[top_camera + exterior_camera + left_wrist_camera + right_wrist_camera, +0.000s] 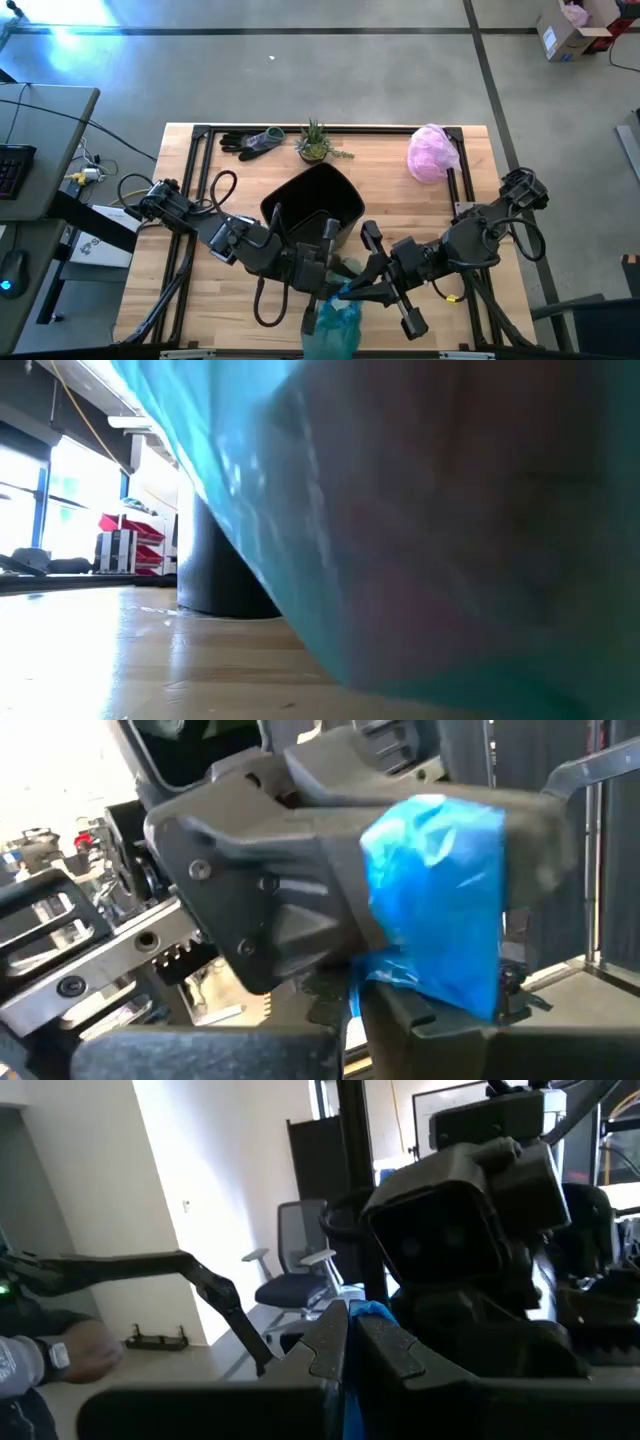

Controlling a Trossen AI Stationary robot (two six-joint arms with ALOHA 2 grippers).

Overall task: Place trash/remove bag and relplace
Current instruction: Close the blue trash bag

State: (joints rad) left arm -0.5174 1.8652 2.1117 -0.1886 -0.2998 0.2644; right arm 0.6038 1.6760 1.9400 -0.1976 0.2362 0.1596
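From above, a black, rounded plastic bin (pixel 318 205) stands on the pale plank table (pixel 180 290). Just in front of the bin, the left gripper (pixel 325 285) and right gripper (pixel 358 290) meet, both clenched on the crumpled teal bag (pixel 333 325), which bunches at the table's front edge. Behind the bin lie dark gloves (pixel 252 142), a spiky green plant (pixel 317 142) and a puffy pink bag (pixel 433 154).

At table height, the glossy, translucent teal film (pixel 250 480) fills most of the picture before the bin's dark base (pixel 215 575).

The left wrist shows wrinkled blue-green plastic (pixel 440 900) draped against the right arm's angular grey housing.

The right wrist shows its fingers (pixel 330 1350) pressed together on a sliver of teal (pixel 375 1312).
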